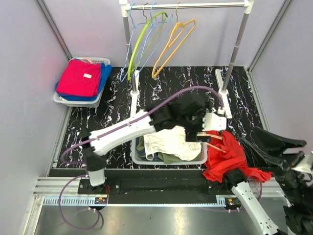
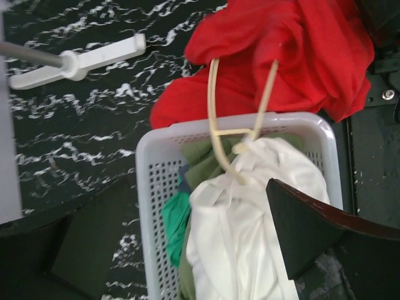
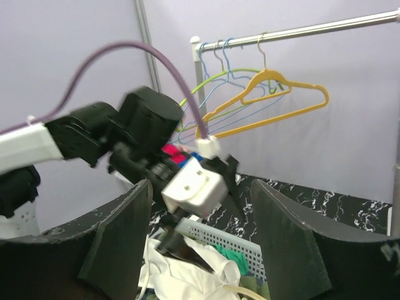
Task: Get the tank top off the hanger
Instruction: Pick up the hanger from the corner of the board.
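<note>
A white tank top lies heaped in a white mesh basket, on top of green clothes. A beige hanger lies across the basket's right rim, one end in the tank top, the other on a red garment. My left gripper hovers over the basket. In the left wrist view it is open, with the tank top between its fingers and the hanger just ahead. My right gripper is open and empty at the right, and in its own view faces the basket.
A clothes rack at the back holds green, blue and yellow hangers; its white feet rest on the black marbled mat. A second basket with folded red and blue clothes sits at the back left. Grey walls enclose the table.
</note>
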`<action>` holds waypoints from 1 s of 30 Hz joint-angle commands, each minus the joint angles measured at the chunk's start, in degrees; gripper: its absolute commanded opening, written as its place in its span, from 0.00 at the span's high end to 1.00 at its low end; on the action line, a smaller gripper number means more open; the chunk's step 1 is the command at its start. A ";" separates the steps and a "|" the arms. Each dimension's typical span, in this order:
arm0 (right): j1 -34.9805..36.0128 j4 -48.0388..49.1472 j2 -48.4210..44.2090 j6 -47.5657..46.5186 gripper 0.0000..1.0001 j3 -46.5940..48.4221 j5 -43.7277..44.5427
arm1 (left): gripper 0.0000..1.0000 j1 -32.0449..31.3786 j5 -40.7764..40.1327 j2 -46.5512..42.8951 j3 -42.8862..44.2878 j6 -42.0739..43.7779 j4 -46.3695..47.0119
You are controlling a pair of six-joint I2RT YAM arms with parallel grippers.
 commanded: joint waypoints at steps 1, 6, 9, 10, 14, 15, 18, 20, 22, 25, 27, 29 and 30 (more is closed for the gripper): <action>0.05 0.86 -5.47 1.28 0.28 -0.83 4.61 | 0.01 -0.13 6.29 8.64 8.36 -3.44 -0.35; -0.73 -4.50 -8.46 1.02 0.28 1.54 5.49 | 0.01 3.90 12.69 23.40 23.39 -12.47 -5.43; -0.83 -6.26 -9.96 1.10 0.28 1.55 6.28 | 0.01 4.09 13.06 27.20 27.81 -13.73 -5.89; -0.74 -6.78 -10.31 1.36 0.28 1.28 6.28 | 0.01 3.91 12.53 27.63 27.38 -13.73 -5.10; -0.83 -7.40 -11.45 1.54 0.28 -0.03 6.19 | 0.01 2.42 3.93 29.48 25.01 -11.01 -1.94; -0.83 -7.40 -11.54 1.54 0.28 -0.47 6.19 | 0.01 2.33 2.52 29.83 24.65 -10.92 -1.14; -0.74 -7.67 -12.07 1.81 0.28 -1.09 6.02 | 0.01 2.42 -1.26 31.59 24.56 -9.25 0.88; -0.83 -8.19 -12.07 1.89 0.28 -1.18 5.93 | 0.01 2.51 -1.97 32.38 24.12 -8.37 2.29; -0.83 -8.98 -12.07 2.07 0.28 -1.18 6.10 | 0.01 2.77 -0.49 32.82 23.95 -7.49 2.29; -0.83 -9.69 -12.16 2.07 0.27 -1.09 6.80 | 0.01 2.86 1.10 33.09 22.64 -6.70 2.47; -0.83 -10.13 -12.07 1.98 0.28 -0.65 7.24 | 0.01 2.86 1.54 33.35 22.19 -6.61 2.64; -0.83 -10.22 -12.07 1.98 0.28 -0.30 7.33 | 0.01 2.86 1.11 34.05 22.01 -6.87 2.99; -0.83 -10.30 -12.07 1.98 0.28 0.05 7.33 | 0.01 3.03 1.28 34.32 21.84 -6.87 3.08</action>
